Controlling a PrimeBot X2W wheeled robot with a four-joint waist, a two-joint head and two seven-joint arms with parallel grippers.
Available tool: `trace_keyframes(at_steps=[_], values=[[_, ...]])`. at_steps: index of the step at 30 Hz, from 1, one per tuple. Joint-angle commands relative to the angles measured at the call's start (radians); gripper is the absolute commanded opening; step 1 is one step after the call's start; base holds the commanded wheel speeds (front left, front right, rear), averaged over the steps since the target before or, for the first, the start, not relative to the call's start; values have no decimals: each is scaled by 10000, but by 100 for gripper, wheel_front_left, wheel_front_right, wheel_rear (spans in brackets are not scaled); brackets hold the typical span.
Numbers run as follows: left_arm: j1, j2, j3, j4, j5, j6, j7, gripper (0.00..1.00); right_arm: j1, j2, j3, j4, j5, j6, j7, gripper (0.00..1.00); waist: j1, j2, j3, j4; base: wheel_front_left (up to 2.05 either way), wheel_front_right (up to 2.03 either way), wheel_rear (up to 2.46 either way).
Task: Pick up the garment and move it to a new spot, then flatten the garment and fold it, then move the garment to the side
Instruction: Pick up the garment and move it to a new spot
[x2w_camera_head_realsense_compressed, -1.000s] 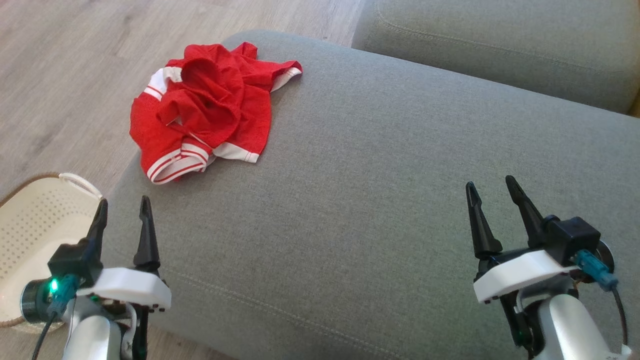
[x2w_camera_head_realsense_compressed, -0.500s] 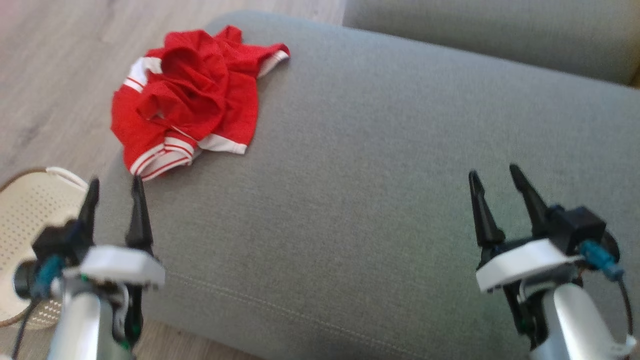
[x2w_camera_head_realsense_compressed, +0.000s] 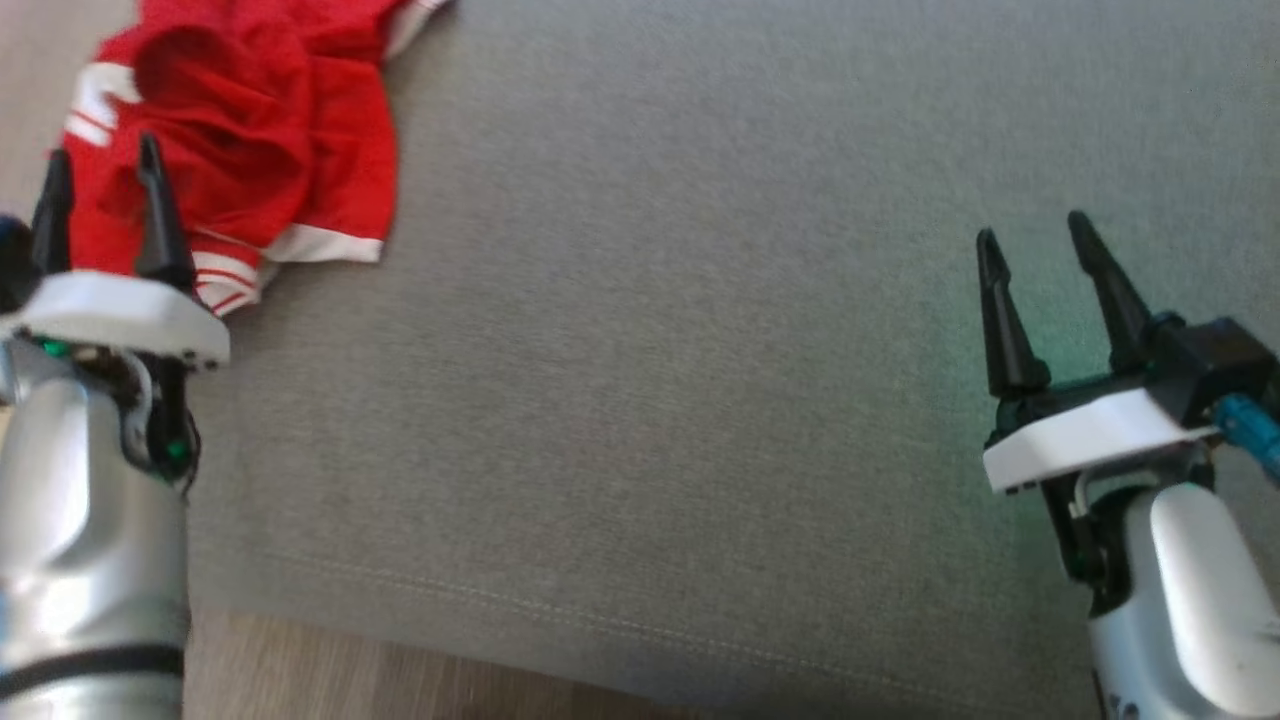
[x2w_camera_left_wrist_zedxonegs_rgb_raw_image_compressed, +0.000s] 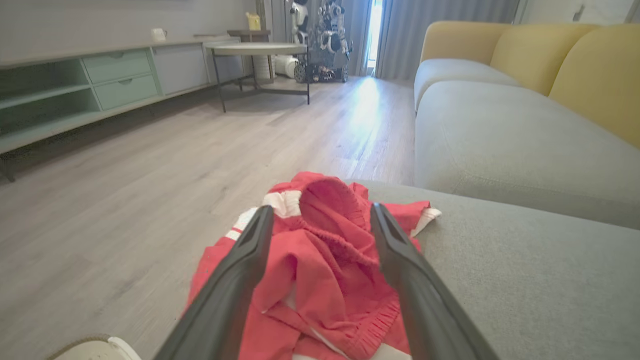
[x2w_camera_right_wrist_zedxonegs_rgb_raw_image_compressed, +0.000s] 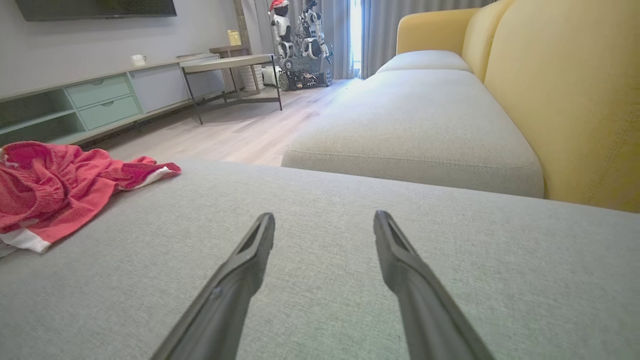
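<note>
Grey woven cushion (x2w_camera_head_realsense_compressed: 650, 350) bears a crumpled red garment (x2w_camera_head_realsense_compressed: 262, 135); left gripper (x2w_camera_head_realsense_compressed: 102, 152) and right gripper (x2w_camera_head_realsense_compressed: 1032, 226) gape empty.

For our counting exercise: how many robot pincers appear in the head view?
2. The left pincer overlaps the red garment at upper left; the right pincer hangs over the grey cushion at right.

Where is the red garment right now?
In the head view the red garment lies crumpled at the upper left, on the grey cushion near its left edge, right ahead of the open left gripper.
</note>
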Motion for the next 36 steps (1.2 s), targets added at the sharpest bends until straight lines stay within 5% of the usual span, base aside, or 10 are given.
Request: trace_keyframes(at_steps=[1,6,14,16,17,27,36], values=[[-715,601,319,357,-47,-76,-46,100,-434,-101,237,-467,-88,42,51,100,0,0,526,-405,0,0,0],[-2408,1146,403,2878,-280,-227,188,100,-764,-179,354,-646,-80,42,135,100,0,0,1094,-698,0,0,0],[-3755,1565,442,5087,-493,-267,839,100,-990,-148,414,-681,-24,42,151,100,0,0,1506,-939,0,0,0],[-3996,1635,444,5463,-509,-166,881,23,-1002,-130,389,-671,-1,42,131,100,0,0,1559,-967,0,0,0],[-4088,1652,429,5623,-521,-175,890,0,-1006,-122,382,-670,1,42,117,100,0,0,1580,-979,0,0,0],[-4387,1825,199,5062,-245,59,-31,0,-857,8,47,-582,30,42,-56,100,0,0,1223,-817,0,0,0],[-2653,1577,447,465,179,248,-54,0,-431,201,-287,-431,153,42,-384,100,0,0,91,-831,0,0,0]])
